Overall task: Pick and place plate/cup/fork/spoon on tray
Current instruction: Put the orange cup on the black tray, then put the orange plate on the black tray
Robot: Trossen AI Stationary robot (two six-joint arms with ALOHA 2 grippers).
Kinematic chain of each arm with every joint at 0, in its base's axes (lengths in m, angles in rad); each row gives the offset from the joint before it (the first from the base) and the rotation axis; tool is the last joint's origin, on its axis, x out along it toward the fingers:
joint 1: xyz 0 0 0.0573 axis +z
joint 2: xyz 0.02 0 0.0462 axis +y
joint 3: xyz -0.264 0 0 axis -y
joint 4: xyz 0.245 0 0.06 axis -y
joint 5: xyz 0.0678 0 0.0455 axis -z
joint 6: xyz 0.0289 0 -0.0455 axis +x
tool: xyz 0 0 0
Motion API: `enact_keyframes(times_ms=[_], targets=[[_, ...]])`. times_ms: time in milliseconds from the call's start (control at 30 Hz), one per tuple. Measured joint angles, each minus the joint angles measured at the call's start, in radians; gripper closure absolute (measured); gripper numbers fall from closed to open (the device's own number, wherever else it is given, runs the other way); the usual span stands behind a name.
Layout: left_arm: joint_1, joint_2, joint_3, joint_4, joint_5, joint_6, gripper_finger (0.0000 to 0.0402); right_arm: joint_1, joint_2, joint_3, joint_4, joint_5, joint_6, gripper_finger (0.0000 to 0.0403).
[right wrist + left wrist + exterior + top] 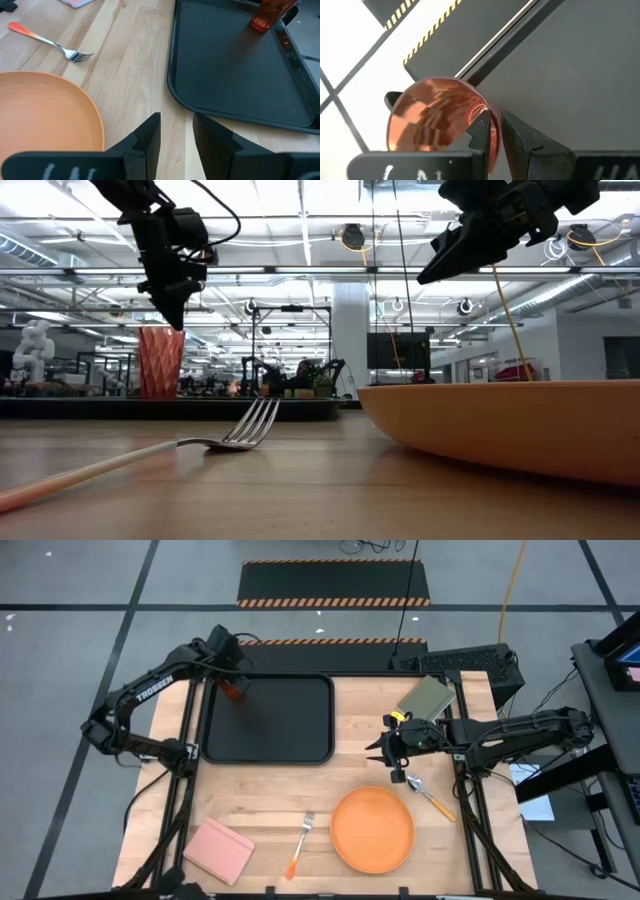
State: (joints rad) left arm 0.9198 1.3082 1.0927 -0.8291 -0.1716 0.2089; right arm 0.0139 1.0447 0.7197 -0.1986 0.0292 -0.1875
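The orange cup (233, 692) is upright over the far left corner of the black tray (275, 725). My left gripper (231, 683) is shut on it from above. It also shows in the low view (160, 360) and the right wrist view (269, 14). My right gripper (379, 747) hangs open and empty above the wood between the tray and the orange plate (372, 829). The spoon (428, 794) lies on the table right of the plate's far edge. The fork (300, 844) lies left of the plate, near the front edge. My left gripper holds the cup by its rim (494, 116), one finger (480, 132) inside the cup and the other (520, 137) outside its wall. The fingers come from above, pointing down. The cup stays upright; whether its base rests on the tray floor, I cannot tell.
A pink pad (220, 848) lies at the table's front left. An olive-green pad (426, 698) lies at the far right, behind my right arm. Most of the tray floor (235, 70) is bare.
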Motion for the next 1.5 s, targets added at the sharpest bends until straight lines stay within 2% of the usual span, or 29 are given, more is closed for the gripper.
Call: enact_keyframes(times_ms=[133,367,633,800,967,1100,1200,1500], targets=[[-0.015,-0.016,0.001,-0.027,-0.043,0.002,0.0352,0.0,0.0,0.0,0.0,0.0,0.0,0.0293],[-0.028,-0.079,0.001,-0.057,-0.048,-0.012,0.0352,0.0,0.0,0.0,0.0,0.0,0.0,0.0293],[-0.082,-0.241,0.011,-0.06,-0.044,-0.05,0.0352,0.0,0.0,0.0,0.001,0.0,0.012,0.0293],[-0.166,-0.338,0.012,-0.091,0.003,-0.111,0.0352,0.0,0.0,0.0,0.018,0.001,0.049,0.0293],[-0.332,-0.397,0.012,-0.131,0.041,-0.189,0.0353,0.014,0.001,0.0,0.031,0.001,0.167,0.0293],[-0.508,-0.419,0.012,-0.11,0.041,-0.244,0.0353,0.088,0.007,0.0,0.011,0.004,0.308,0.0293],[-0.646,-0.418,0.012,-0.065,0.021,-0.295,0.0353,0.189,0.014,0.0,0.001,0.059,0.413,0.0293],[-1.034,-0.306,-0.003,0.116,-0.153,-0.361,0.0353,0.563,0.019,-0.001,-0.004,0.291,0.75,0.0293]])
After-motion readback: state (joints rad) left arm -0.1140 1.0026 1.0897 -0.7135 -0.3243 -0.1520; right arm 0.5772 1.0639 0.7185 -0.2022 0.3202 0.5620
